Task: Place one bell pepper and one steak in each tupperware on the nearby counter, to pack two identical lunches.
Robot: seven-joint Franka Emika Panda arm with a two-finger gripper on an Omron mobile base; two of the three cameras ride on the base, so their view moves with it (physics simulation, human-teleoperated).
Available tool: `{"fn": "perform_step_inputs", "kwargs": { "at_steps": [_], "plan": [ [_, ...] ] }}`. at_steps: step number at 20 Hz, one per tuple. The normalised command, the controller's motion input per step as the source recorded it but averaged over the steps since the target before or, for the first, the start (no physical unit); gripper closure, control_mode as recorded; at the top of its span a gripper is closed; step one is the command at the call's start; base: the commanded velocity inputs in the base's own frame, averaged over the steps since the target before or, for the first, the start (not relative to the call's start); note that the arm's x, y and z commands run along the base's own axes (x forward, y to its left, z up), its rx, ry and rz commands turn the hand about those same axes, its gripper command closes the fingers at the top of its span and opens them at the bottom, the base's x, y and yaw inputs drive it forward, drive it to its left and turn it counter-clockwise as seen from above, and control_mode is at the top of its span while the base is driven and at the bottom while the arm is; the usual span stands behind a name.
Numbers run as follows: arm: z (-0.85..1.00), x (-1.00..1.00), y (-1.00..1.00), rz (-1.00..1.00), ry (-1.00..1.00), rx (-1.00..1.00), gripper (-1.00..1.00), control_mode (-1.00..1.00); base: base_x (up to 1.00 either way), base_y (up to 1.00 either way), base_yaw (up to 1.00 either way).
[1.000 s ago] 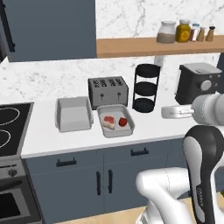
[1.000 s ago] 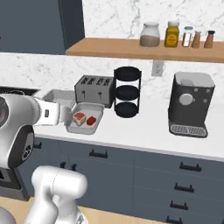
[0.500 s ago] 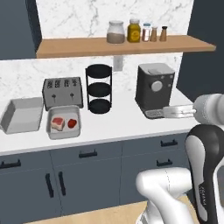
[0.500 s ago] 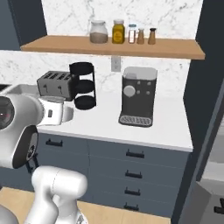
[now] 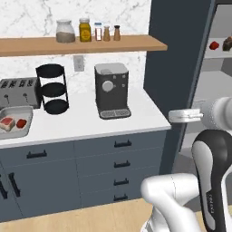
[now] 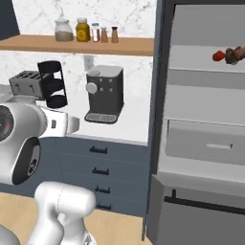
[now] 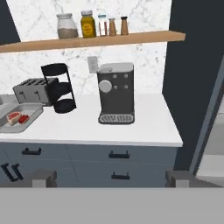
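Note:
At the left end of the white counter [image 5: 81,118] lies a light-grey tupperware [image 5: 15,110] holding a steak [image 5: 6,123] and a red bell pepper [image 5: 21,123]. The hand view shows the same tupperware [image 7: 36,111] with its steak [image 7: 13,117] and bell pepper [image 7: 24,119]. A second bell pepper [image 6: 218,55] and steak [image 6: 234,54] sit on a shelf inside the open tall unit at the right, also seen as the bell pepper [image 5: 214,45] and steak [image 5: 226,44]. My gripper [image 7: 111,177] is open and empty, held in the air in front of the counter's right end [image 5: 176,116].
A toaster [image 5: 18,90], a black tiered rack [image 5: 53,88] and a coffee machine [image 5: 111,90] stand on the counter. Jars line the wooden shelf [image 5: 90,43] above. A dark panel [image 6: 158,86] separates the counter from the open unit with its drawer [image 6: 210,143].
The base has driven to the right, so the whole scene slid left. The tupperware is now at the left edge and the open unit's shelf has come into view. The gripper stays open.

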Motion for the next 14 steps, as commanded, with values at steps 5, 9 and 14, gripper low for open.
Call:
{"fn": "perform_step_inputs", "kwargs": {
  "at_steps": [5,9,14],
  "plan": [
    [0.0,0.0,0.0,0.0,0.0,0.0,-1.0,1.0,-0.2,-1.0,0.0],
    [0.0,0.0,0.0,0.0,0.0,0.0,-1.0,1.0,-0.05,-0.18,-0.02],
    [0.0,0.0,0.0,0.0,0.0,0.0,-1.0,1.0,-0.02,-0.71,0.02]
  ]
}}
